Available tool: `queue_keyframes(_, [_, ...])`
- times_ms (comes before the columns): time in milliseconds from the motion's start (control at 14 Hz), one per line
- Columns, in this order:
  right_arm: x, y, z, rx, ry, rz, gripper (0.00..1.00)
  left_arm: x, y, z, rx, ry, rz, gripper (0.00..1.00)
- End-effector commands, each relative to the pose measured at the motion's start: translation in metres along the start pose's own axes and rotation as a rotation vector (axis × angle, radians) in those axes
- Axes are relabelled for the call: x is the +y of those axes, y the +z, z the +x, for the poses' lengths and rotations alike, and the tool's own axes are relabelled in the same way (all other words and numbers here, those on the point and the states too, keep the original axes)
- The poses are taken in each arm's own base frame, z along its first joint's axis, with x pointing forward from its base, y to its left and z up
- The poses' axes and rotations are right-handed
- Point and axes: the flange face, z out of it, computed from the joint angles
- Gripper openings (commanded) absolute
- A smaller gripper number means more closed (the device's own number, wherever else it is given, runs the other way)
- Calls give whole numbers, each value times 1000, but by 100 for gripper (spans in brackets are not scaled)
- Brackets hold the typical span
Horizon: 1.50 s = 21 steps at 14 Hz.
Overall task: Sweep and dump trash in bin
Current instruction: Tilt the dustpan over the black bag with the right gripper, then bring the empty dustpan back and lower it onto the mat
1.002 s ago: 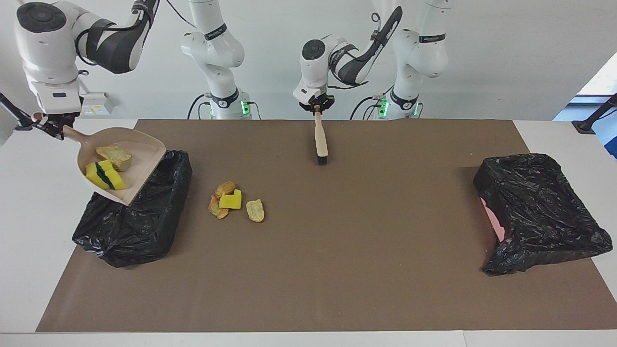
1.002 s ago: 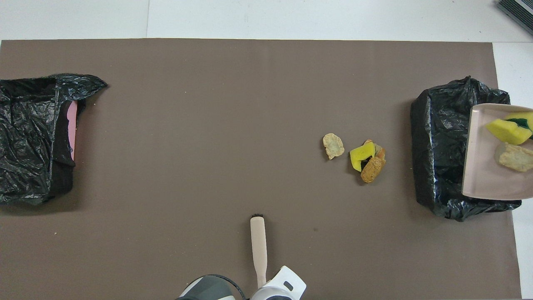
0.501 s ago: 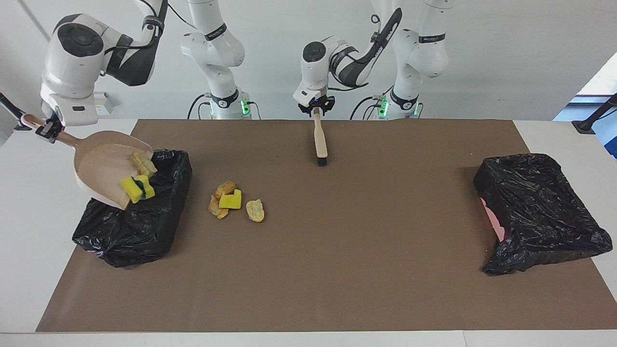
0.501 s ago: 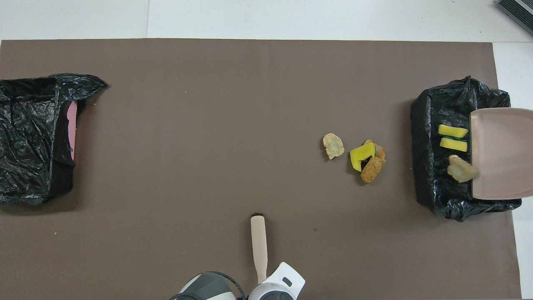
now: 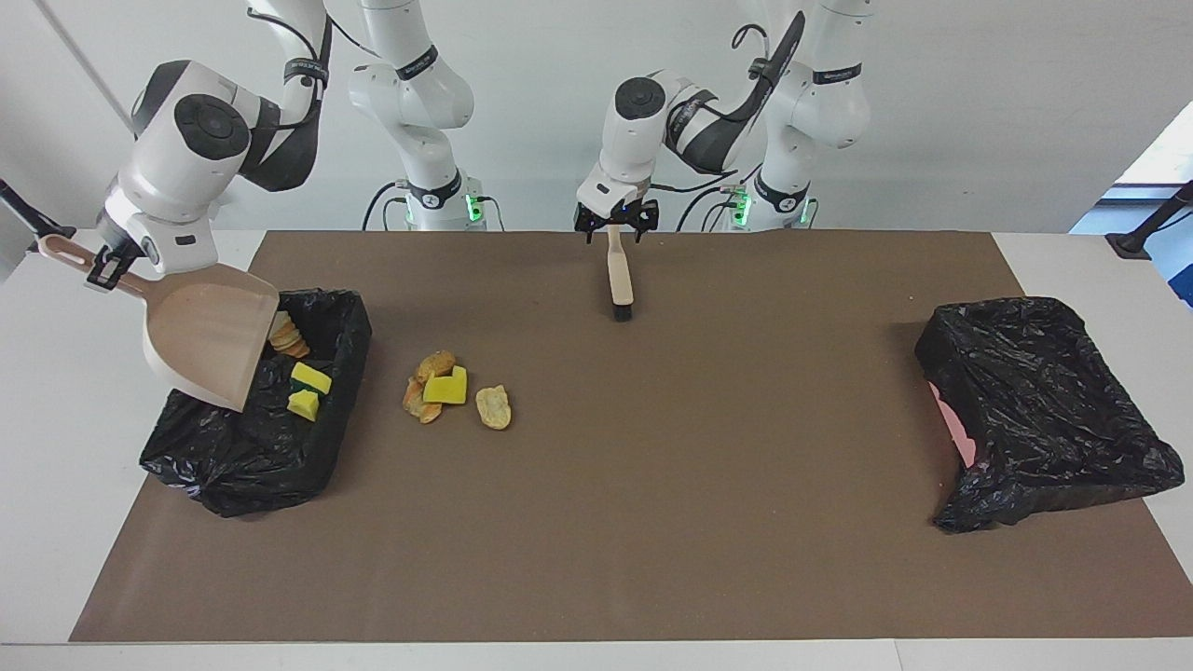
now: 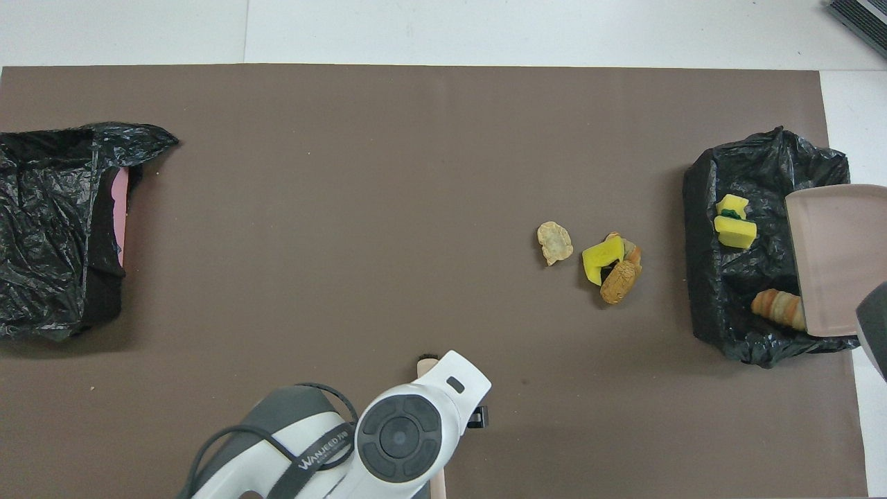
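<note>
Taking the overhead view of the mat (image 6: 346, 208) as a clock, at six the left gripper (image 5: 615, 224) was held with jaws apart above the handle of the brush (image 5: 620, 280). At three, a cluster of scraps (image 6: 603, 258) was seen on the mat. Further out, yellow pieces (image 6: 733, 225) and a bread lump (image 6: 776, 305) were seen in the bin (image 6: 700, 208), under the tipped dustpan (image 5: 200, 335), whose handle was clamped by the right gripper (image 5: 102, 266).

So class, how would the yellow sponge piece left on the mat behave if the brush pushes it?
The yellow sponge piece is probably light and soft, so it should slide, perhaps squash. Its flat faces suggest no rolling; leaning on the tan scraps, it may drag them along.
</note>
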Motion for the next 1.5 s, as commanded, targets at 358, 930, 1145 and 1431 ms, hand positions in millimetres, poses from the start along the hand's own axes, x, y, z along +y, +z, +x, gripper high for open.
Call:
queue_keyframes(358, [-48,-109,-49,182,249,16,0,-151,-148,167,238,205,79,100])
queue_keyframes(930, [-47,-225,131,463,905,270,0,-270,-235,215,242,183,107,100])
queue_keyframes(1145, [-25,-241,204,481,1093,384,0,-294,-258,208,207,180,109,100])
queue_keyframes(1431, [-3,-263,292,546,1291,536,0,-318,-288,195,149,210,103,100])
